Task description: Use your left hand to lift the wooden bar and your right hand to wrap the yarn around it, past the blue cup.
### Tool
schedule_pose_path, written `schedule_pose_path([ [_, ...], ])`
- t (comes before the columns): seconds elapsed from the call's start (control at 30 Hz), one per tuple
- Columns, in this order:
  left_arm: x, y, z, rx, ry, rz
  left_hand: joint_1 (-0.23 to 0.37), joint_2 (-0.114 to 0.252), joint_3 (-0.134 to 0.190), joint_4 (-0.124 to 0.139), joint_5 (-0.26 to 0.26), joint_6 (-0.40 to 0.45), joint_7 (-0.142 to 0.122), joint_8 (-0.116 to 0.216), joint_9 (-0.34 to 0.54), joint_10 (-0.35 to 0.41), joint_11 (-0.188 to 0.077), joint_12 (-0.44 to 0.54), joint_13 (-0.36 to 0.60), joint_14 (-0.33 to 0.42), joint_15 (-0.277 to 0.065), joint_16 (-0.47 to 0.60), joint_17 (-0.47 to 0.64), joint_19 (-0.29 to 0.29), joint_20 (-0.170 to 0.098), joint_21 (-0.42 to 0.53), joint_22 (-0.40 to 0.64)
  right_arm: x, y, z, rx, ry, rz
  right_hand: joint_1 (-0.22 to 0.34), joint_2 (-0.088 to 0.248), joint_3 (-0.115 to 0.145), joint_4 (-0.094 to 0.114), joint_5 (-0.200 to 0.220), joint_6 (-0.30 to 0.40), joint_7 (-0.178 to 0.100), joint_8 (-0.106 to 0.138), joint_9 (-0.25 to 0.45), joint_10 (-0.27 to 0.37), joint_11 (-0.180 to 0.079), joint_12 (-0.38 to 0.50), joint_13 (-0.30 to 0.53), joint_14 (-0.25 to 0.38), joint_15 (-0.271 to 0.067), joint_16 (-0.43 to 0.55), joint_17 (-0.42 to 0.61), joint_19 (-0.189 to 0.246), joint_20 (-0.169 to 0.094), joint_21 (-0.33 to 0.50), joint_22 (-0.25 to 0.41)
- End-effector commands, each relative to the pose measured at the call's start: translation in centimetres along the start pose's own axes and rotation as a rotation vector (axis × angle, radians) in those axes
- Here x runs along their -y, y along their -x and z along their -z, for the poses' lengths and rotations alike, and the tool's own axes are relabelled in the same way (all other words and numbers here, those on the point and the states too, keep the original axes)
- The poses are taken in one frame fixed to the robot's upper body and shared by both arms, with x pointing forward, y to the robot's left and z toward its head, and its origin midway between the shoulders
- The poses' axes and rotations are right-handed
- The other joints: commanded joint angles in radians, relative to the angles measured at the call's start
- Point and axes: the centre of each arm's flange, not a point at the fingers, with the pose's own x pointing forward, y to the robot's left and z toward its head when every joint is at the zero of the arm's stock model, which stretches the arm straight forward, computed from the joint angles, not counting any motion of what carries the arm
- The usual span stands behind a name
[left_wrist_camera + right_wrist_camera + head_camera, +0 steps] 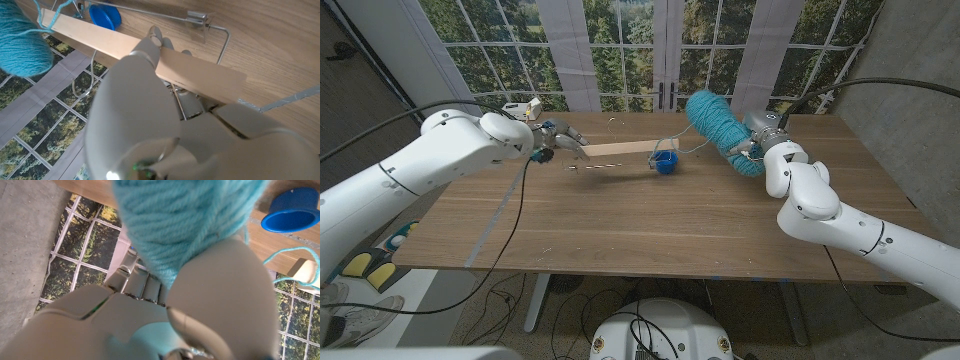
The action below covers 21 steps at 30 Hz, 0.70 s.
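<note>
We find no text, label, brand, number or sign that we can read in any of these views.

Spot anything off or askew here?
Nothing stands out. The left hand holds the wooden bar level above the table, the right hand holds the yarn, and the blue cup sits upright.
</note>
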Motion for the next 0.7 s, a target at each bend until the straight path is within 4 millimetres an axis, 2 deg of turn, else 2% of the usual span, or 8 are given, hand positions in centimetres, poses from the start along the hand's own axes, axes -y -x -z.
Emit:
schedule_pose_path([
  [0.03,1.0,-0.9,0.2,-0.054,-0.066,-0.001,0.021,0.031,0.018,0.014,0.005,0.0,0.006,0.007,0.004,0.005,0.006,-0.005,-0.001,0.157,-0.193,0.003,-0.001,-0.005,-0.01,0.005,0.002,-2.1,-1.3,0.3,-0.037,0.027,-0.15,0.27,0.28,0.006,0.0,-0.006,0.153,-0.14,0.006,0.002,0.106,-0.081,0.003,0.005,0.025,-0.098,0.004,0.002,0.008,-0.024,0.006,0.001],
  [0.37,1.8,-2.3,0.6,-0.084,-0.087,0.02,0.02,0.031,0.019,0.014,0.005,-0.002,0.005,0.006,0.004,0.003,0.007,-0.005,-0.002,0.156,-0.193,0.0,-0.004,-0.005,-0.009,0.006,0.002,-3.6,-2.6,0.2,-0.063,0.041,-0.275,0.27,0.28,0.006,0.0,-0.006,0.153,-0.14,0.006,0.002,0.106,-0.081,0.003,0.005,0.025,-0.098,0.004,0.002,0.008,-0.024,0.006,0.001],
  [0.7,2.0,-2.5,0.3,-0.114,-0.167,-0.003,0.015,0.034,0.019,0.018,0.003,-0.025,-0.005,-0.001,0.004,-0.008,0.001,-0.006,0.0,0.149,-0.193,-0.013,-0.019,-0.009,-0.009,0.005,0.002,-4.2,-3.6,0.1,-0.082,0.038,-0.347,0.27,0.28,0.006,0.0,-0.006,0.153,-0.14,0.006,0.002,0.106,-0.081,0.003,0.005,0.025,-0.098,0.004,0.002,0.008,-0.024,0.006,0.001],
])
